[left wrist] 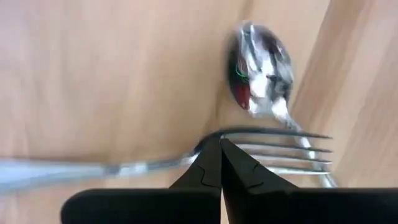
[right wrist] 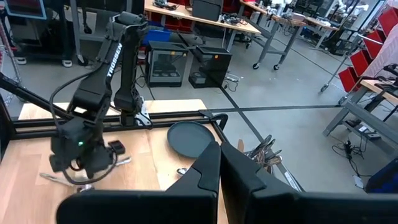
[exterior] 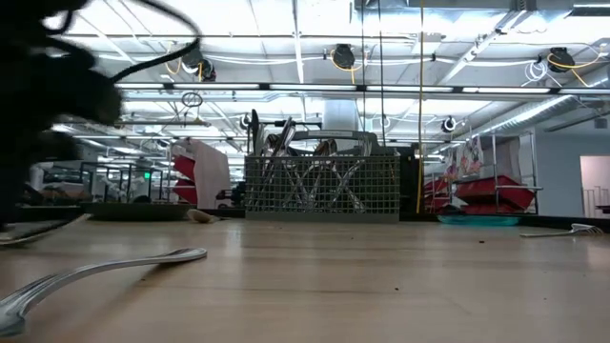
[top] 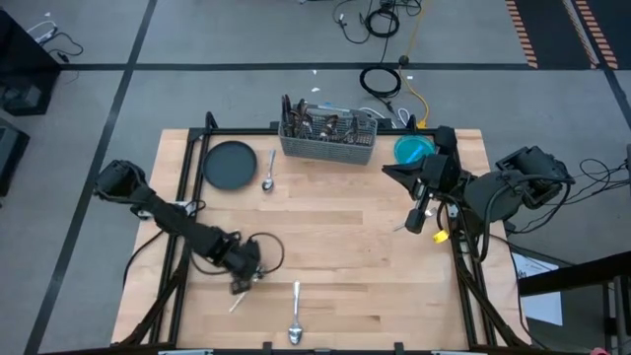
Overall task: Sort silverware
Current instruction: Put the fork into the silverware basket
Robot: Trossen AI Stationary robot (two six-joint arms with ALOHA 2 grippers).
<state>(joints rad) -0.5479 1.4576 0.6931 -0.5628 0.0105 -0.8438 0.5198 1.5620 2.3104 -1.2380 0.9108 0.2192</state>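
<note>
While left pincer is above fork, spoon beside, right pincer raised.

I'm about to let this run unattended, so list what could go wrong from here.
1. The left gripper is shut and empty above a fork near its neck; if gripped so off-centre, the fork may swing or slip out.
2. A spoon lies right beside the fork's tines and could get nudged.
3. The caddy already looks crowded, so the fork may snag on going in. The right gripper waits, shut and empty.
</note>
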